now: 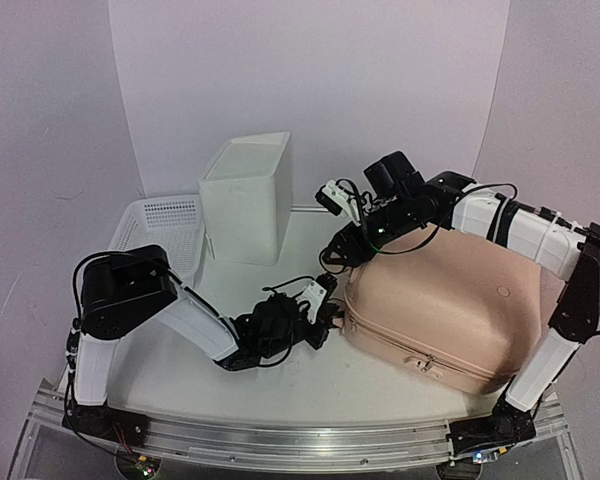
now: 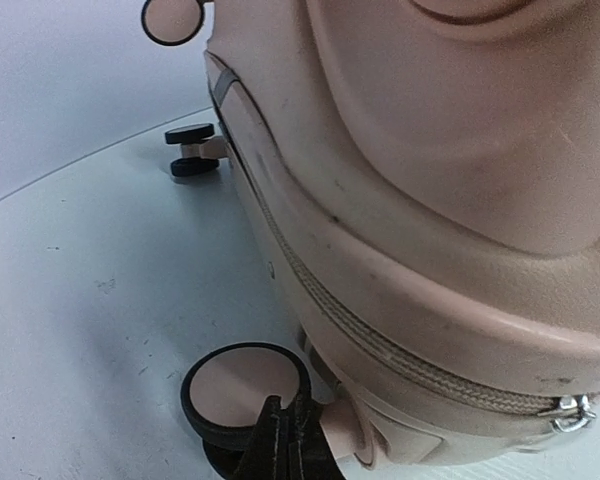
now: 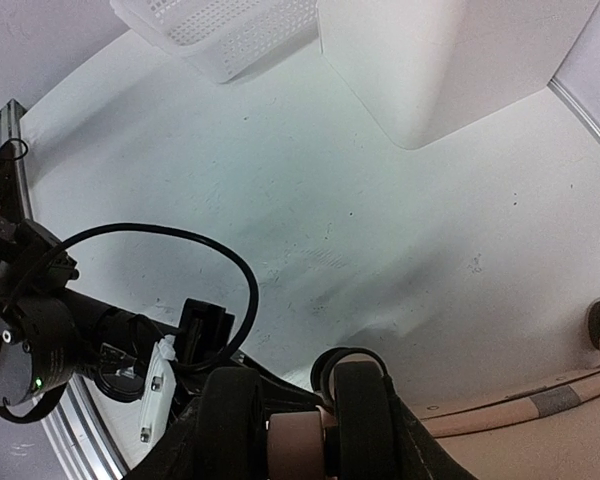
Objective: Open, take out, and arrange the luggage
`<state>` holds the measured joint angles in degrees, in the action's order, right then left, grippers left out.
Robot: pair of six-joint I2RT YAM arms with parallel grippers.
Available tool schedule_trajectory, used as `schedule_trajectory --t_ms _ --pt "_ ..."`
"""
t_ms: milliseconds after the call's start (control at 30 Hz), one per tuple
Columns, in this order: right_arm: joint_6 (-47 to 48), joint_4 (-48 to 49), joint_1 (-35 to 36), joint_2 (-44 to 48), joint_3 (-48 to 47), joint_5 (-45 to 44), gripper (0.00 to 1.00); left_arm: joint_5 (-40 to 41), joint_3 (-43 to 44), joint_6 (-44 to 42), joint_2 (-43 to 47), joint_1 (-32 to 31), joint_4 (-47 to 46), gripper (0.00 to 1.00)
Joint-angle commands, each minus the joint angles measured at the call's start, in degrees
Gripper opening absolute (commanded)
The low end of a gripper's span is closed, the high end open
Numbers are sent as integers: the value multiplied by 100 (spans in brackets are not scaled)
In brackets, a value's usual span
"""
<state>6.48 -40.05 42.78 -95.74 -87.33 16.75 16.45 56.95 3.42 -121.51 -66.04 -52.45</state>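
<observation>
Box (image 1: 245, 200) and basket (image 1: 165, 225) (both white) stand near luggage (image 1: 440, 305).

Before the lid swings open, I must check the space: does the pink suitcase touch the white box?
Apart. The top view shows a wide strip of bare table between the suitcase and the white box.

In the left wrist view the luggage (image 2: 430, 200) and the left hand (image 2: 285, 432) are cut off by the edges.
</observation>
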Motion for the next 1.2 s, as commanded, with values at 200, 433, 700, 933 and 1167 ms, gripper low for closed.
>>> schedule_trajectory --t_ms 200,433,700,933,1167 --pt "52 668 -386 622 -151 1722 0 -3684 -688 1133 1154 676 -190 57" --pt "4 661 -473 352 -486 1838 0 -4051 -95 1749 514 660 -196 68" --pt "-41 657 -473 320 -575 1781 0 -4532 176 1693 171 630 -474 65" --pt "-76 661 -473 277 -652 1691 0 -4555 -159 1772 -3 592 -1498 59" --pt "-154 668 -473 240 -698 1109 0 -3330 -772 1429 27 407 -1969 57"
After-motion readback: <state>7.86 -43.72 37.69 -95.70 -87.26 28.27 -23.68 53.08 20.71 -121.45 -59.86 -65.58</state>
